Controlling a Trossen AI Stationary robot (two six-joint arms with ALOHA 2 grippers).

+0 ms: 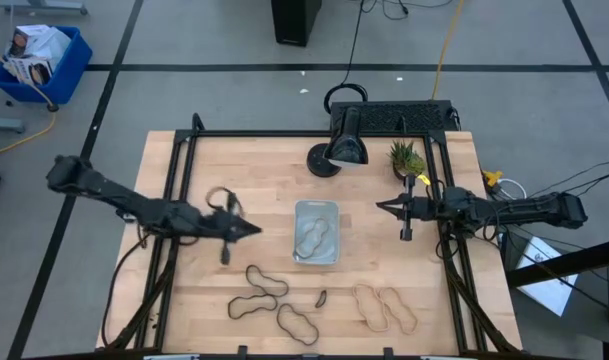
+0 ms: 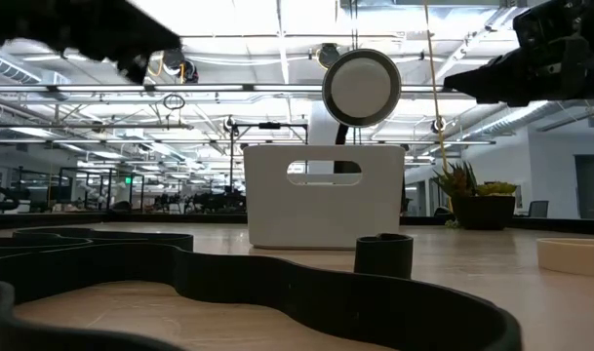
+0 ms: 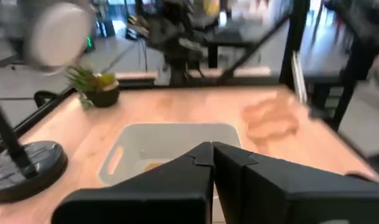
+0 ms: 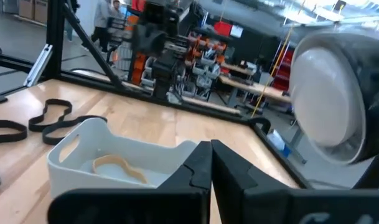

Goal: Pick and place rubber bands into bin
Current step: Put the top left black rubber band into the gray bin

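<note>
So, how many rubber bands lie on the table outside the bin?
5 loops, all in front of the bin: three dark bands front-left, two tan bands front-right. One tiny dark piece lies between them.

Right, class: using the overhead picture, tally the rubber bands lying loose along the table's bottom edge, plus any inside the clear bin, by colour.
Dark loops, loose: 3
Pale tan loops, loose: 2
Tiny dark piece, loose: 1
Pale tan loop inside the bin: 1
Total: 7
</note>
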